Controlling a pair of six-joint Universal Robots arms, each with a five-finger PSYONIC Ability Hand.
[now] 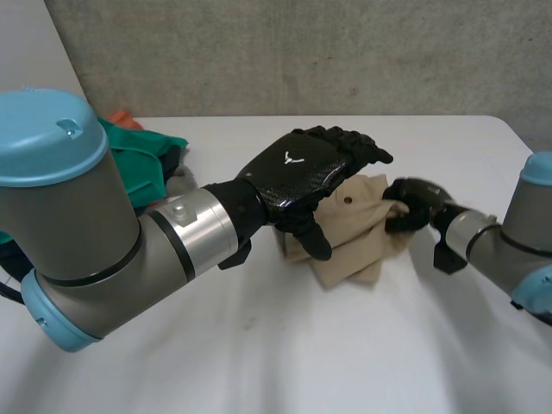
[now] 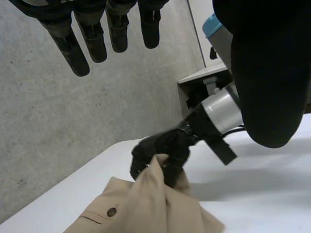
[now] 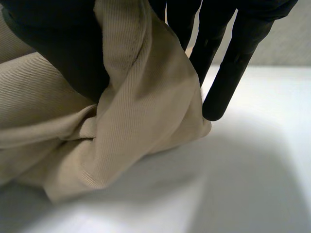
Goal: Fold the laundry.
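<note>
Left hand (image 1: 297, 177), glossy black, hovers with straight, relaxed fingers over the crumpled tan twill garment (image 1: 358, 237). Right hand (image 1: 412, 207) pinches a bunched, fine-ribbed fold at its edge.

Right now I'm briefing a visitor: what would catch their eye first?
A bunched beige garment lies at the middle of the table, its edge pinched by the right hand. The left hand hovers open above it. A pile of green clothes lies beyond the left arm.

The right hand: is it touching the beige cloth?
Touching. The right wrist view shows the beige cloth pinched between the thumb and the fingers of the right hand.
</note>
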